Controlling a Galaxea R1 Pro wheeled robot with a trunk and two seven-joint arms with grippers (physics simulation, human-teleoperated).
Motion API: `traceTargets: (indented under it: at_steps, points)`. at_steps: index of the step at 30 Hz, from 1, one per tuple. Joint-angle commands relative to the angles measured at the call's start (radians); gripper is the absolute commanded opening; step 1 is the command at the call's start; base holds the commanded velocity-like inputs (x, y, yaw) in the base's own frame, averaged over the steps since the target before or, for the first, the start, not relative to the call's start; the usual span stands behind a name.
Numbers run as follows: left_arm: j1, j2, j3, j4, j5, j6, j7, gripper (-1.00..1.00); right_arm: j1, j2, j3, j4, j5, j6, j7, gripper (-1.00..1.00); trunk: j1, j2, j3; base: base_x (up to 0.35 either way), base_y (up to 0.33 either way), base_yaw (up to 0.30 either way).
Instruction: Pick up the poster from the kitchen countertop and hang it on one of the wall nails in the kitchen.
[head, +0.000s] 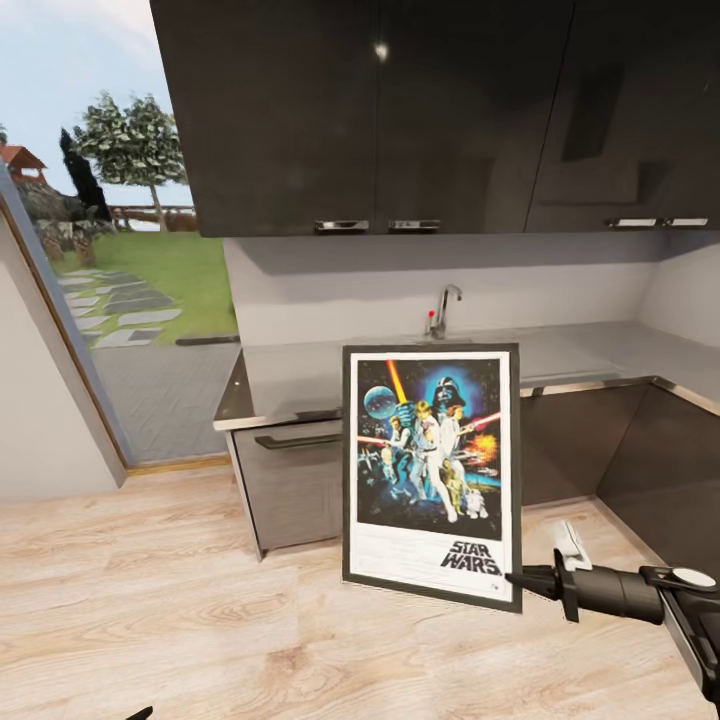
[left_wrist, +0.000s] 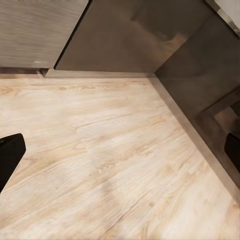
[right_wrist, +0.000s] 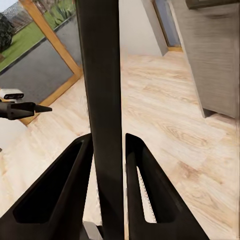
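Note:
The Star Wars poster (head: 430, 450) stands upright in the air in front of the kitchen countertop (head: 300, 370), its lower edge above the wood floor. My right gripper (head: 515, 578) is shut on its lower right corner. In the right wrist view the poster shows edge-on as a black strip (right_wrist: 102, 75), clamped between the two fingers of that gripper (right_wrist: 107, 150). My left gripper (left_wrist: 120, 155) hangs low over the floor, open, with nothing between its fingertips (left_wrist: 10, 155). The wall nails are out of view.
A chrome tap (head: 445, 310) rises from the sink at the back of the countertop. Dark wall cabinets (head: 400, 110) hang above and dark base cabinets (head: 300, 480) stand below. A glass door (head: 110, 280) to the garden is at the left. Wood floor (head: 150, 600) lies in front.

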Motion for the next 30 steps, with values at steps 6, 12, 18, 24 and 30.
traceTargets:
  at_steps: [6,12,18,24,30]
  points:
    - [-0.001,0.0,-0.008,0.0,0.008,-0.006,-0.002,1.0,-0.001,0.001,-0.041,0.0,-0.002,0.013,0.007,-1.0,-0.023,0.041,0.017,0.0,0.0,0.0]
    - [-0.001,0.0,-0.009,0.0,0.008,-0.006,-0.001,1.0,-0.001,0.001,-0.046,0.0,-0.002,0.013,0.007,-1.0,-0.046,0.083,0.036,0.0,0.0,0.0]
    - [-0.001,0.0,-0.008,0.0,0.009,-0.006,-0.002,1.0,-0.001,0.001,-0.046,-0.001,-0.002,0.012,0.007,-1.0,-0.069,0.125,0.055,0.0,0.0,0.0]
    - [-0.001,-0.001,-0.01,-0.001,0.008,-0.006,-0.002,1.0,-0.001,0.001,-0.046,-0.001,-0.002,0.012,0.007,-1.0,-0.092,0.167,0.074,0.0,0.0,0.0]
    - [-0.001,-0.001,-0.009,0.0,0.008,-0.006,-0.002,1.0,-0.001,0.001,-0.046,-0.001,-0.002,0.012,0.008,-1.0,-0.099,0.181,0.08,0.0,0.0,0.0]
